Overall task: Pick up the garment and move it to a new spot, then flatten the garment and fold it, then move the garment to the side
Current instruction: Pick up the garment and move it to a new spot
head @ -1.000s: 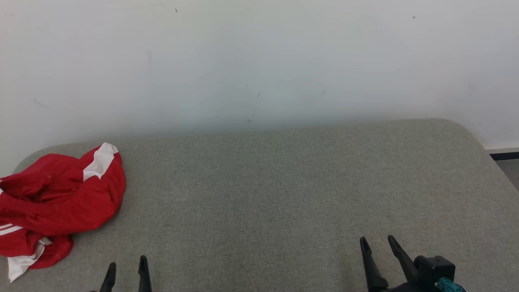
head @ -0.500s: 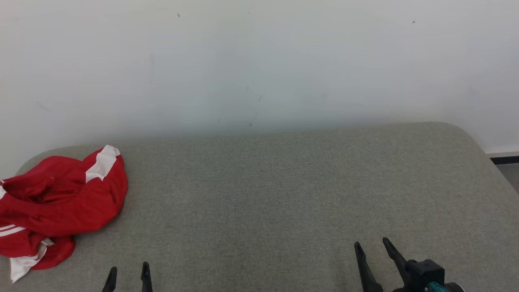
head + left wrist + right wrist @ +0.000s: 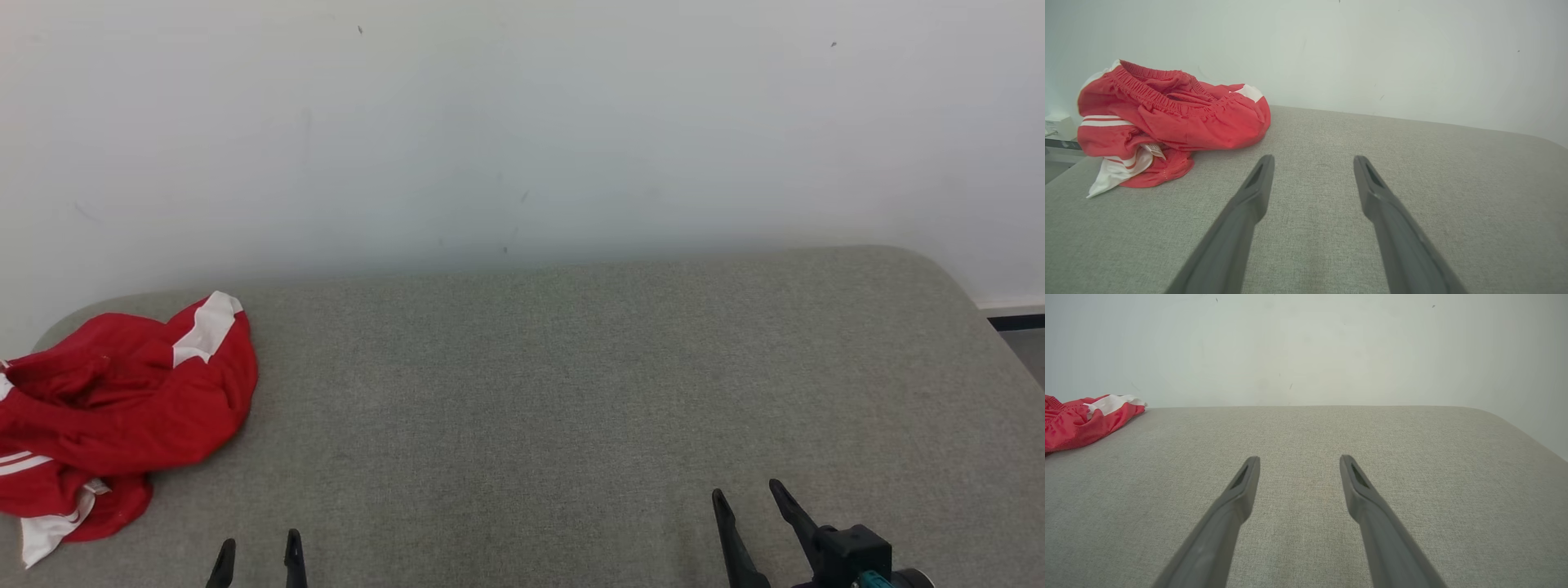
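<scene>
The left hand (image 3: 259, 541) rises at the lower left of the head view. Its two long, dark, tapering fingers stand well apart and hold nothing. In its own wrist view the matt, slotted fingertips frame a stretch of bare upholstery. The right hand (image 3: 747, 490), at the lower right, is likewise spread wide and empty, and a teal fitting (image 3: 872, 579) shows on its black wrist block.

Both hands are over a grey padded bench (image 3: 571, 392) covered in coarse woven fabric, flat on top with softly rounded far corners. At its far left corner lies a crumpled red garment (image 3: 122, 408) of thin, slightly glossy cloth. It has narrow white stripes, a white panel at its upper edge and a gathered elastic waistband that is plain in the left wrist view. It is heaped in loose folds, with a white flap trailing from its near side and its left part running out of the head view.

The heap lies ahead and to the left of the left hand, apart from it, with bare grey fabric between them — the right hand is well apart from it, across most of the bench.

Behind the bench stands a plain off-white wall (image 3: 522, 122) with a few small dark specks. A dark skirting strip (image 3: 1016, 317) shows low past the bench's right corner.
</scene>
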Controlling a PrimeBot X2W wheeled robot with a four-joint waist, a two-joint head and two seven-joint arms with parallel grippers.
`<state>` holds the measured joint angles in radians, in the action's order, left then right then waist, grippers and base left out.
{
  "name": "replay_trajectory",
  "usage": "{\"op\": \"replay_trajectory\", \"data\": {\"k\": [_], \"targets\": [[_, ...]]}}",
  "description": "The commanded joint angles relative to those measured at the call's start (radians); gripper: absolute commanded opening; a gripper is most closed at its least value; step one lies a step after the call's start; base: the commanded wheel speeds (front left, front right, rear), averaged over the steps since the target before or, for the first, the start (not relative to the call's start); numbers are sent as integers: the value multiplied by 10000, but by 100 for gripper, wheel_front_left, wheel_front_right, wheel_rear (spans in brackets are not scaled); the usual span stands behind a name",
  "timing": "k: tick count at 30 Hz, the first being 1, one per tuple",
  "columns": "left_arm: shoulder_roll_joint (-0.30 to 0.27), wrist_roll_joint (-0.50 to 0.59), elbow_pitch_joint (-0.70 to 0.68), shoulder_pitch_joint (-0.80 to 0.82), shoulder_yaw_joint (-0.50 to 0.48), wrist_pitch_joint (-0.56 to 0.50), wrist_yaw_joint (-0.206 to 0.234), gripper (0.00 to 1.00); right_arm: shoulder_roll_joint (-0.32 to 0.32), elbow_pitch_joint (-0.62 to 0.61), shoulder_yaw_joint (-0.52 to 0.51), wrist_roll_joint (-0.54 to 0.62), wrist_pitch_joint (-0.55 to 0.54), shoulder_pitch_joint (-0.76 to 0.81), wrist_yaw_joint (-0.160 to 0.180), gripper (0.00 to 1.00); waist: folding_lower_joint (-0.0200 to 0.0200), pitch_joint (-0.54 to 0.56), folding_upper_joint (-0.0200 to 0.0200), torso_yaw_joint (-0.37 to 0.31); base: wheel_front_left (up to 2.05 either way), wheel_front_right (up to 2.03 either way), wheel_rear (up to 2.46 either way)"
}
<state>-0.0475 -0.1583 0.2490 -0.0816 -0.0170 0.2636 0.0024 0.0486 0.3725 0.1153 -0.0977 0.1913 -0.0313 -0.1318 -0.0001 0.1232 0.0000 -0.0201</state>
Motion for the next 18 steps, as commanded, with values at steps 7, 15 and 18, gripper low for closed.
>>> {"op": "replay_trajectory", "data": {"k": [7, 15, 18], "targets": [[-51, -122, 21, 69, -63, 16, 68, 100, 28, 7, -70, -6, 88, 55, 21, 100, 1, -4, 0, 302, 0, 0, 0], [-54, 9, -42, -111, -137, 16, 57, 100, 25, 14, -31, -170, 151, 177, 21, 100, 1, 56, 0, 1451, 0, 0, 0], [-70, 134, -73, -174, -249, 14, 9, 100, 24, 56, 25, -277, 197, 246, 22, 100, 1, 106, 0, 2042, 0, 0, 0]]}}
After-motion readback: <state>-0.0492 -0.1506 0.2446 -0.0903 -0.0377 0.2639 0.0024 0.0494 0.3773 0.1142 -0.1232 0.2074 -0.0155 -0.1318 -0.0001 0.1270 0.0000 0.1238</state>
